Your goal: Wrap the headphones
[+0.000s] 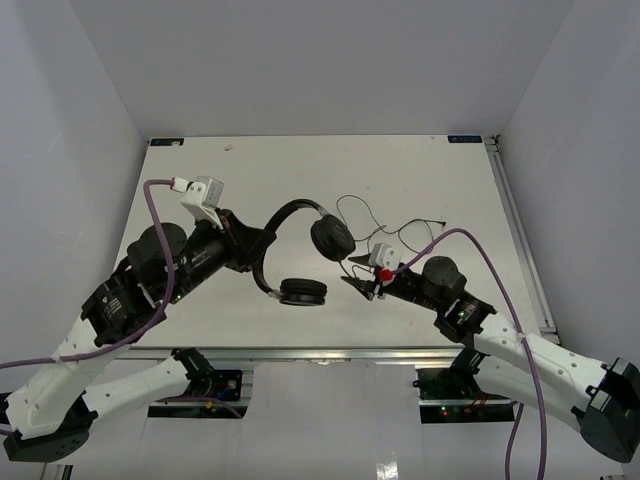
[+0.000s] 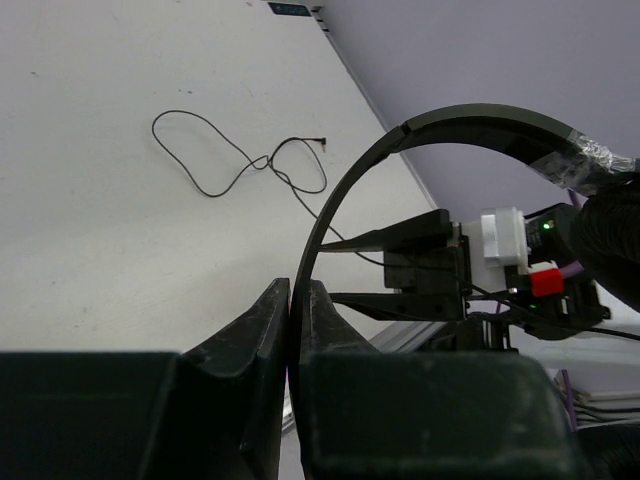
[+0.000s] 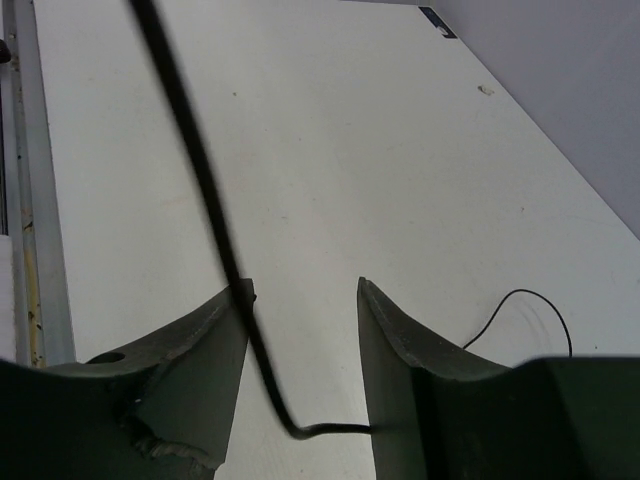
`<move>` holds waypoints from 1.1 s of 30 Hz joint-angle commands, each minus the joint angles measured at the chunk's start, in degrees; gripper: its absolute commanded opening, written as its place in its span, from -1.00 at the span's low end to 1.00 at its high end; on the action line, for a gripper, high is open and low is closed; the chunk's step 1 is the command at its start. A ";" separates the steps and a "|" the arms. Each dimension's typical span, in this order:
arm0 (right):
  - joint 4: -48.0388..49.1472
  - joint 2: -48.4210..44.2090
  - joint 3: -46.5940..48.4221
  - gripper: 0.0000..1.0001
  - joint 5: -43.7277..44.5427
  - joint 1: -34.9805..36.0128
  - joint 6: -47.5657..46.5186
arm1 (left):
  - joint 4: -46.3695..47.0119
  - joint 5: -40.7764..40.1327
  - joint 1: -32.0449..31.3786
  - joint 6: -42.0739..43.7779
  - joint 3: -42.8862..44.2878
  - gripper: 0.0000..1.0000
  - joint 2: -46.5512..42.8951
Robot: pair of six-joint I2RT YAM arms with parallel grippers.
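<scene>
The black headphones are held above the white table. Their thin headband [image 1: 290,208] arches from the upper earcup [image 1: 332,240] to the lower earcup [image 1: 302,291]. My left gripper [image 1: 262,252] is shut on the headband [image 2: 450,120], which runs between its closed jaws [image 2: 297,300]. The thin dark cord [image 1: 372,215] lies in loops on the table to the right, also seen in the left wrist view [image 2: 240,160]. My right gripper [image 1: 353,272] is open beside the earcups. A stretch of cord [image 3: 225,250] passes between its spread jaws [image 3: 305,290], touching the left finger and bending toward the right one.
A metal rail [image 1: 520,235] runs along the table's right edge and another along the front edge [image 1: 330,353]. Purple robot cables [image 1: 155,230] loop over both arms. White walls enclose the table on three sides.
</scene>
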 commanded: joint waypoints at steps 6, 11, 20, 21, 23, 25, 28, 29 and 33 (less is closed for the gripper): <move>13.14 1.61 -2.96 -0.44 -4.55 0.03 2.43 | 7.84 7.50 -0.01 -3.51 -4.50 -1.00 -4.23; 14.40 3.07 -3.90 -0.85 -4.09 0.03 2.96 | 11.58 12.44 -0.01 -4.13 -7.33 -1.00 -6.00; 16.46 5.37 -4.13 -0.85 -6.19 0.03 4.91 | 17.83 21.44 -0.01 -4.92 -12.37 -1.00 -10.50; 16.67 5.77 -4.04 -0.85 -6.54 0.03 5.18 | 18.53 22.17 -0.01 -5.01 -12.85 -1.00 -10.86; 17.06 7.01 -3.59 -0.85 -7.28 0.03 5.74 | 20.16 23.68 -0.01 -5.24 -13.94 -1.00 -11.17; 17.50 8.22 -3.14 -0.85 -8.24 0.07 6.23 | 21.45 24.65 -0.01 -5.50 -14.85 -1.00 -10.69; 17.78 10.25 -2.04 -0.85 -8.53 0.06 6.85 | 23.54 28.25 -0.05 -5.25 -16.40 -1.00 -9.29; 17.69 10.69 -1.76 -0.85 -8.26 0.03 6.89 | 24.14 30.59 -0.04 -4.67 -16.59 -1.00 -8.55; 14.90 12.62 0.81 -0.85 -4.36 0.03 6.76 | 22.63 36.76 -0.01 -0.34 -16.35 -1.00 -6.11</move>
